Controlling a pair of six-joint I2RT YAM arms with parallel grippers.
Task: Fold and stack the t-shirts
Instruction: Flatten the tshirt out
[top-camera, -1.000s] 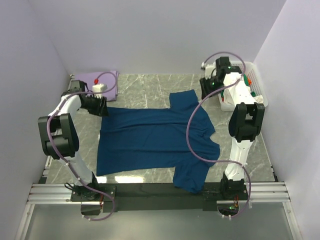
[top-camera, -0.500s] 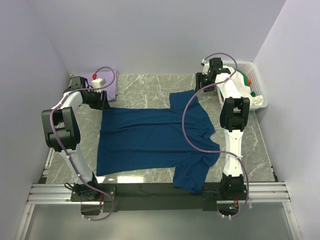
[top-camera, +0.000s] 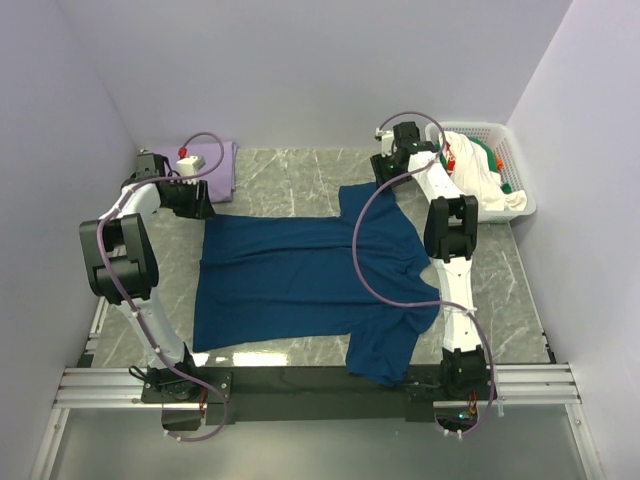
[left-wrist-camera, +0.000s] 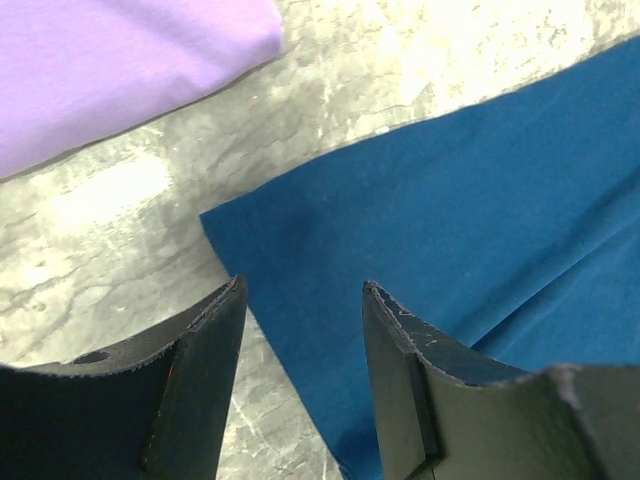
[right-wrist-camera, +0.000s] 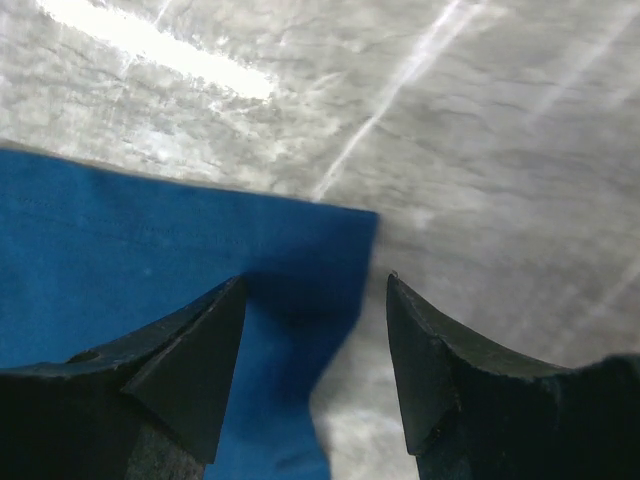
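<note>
Where it lies spread flat, the navy t-shirt (top-camera: 300, 275) is smooth blue cloth, one sleeve reaching the near table (top-camera: 290, 175) edge. The table is grey marble, the walls (top-camera: 300, 70) pale lilac. My left hand (left-wrist-camera: 300, 290) gapes empty over the shirt's far-left corner; my right hand (right-wrist-camera: 315, 285), slightly wider and empty, over the far sleeve's corner.

Two t-shirts lie out: one navy t-shirt (top-camera: 300, 275) and one lavender t-shirt (top-camera: 215, 160). One basket (top-camera: 521, 190) holds a heap of clothes (top-camera: 478, 180) too tangled to count. Two arms: left arm (top-camera: 120, 255), right arm (top-camera: 452, 225).
</note>
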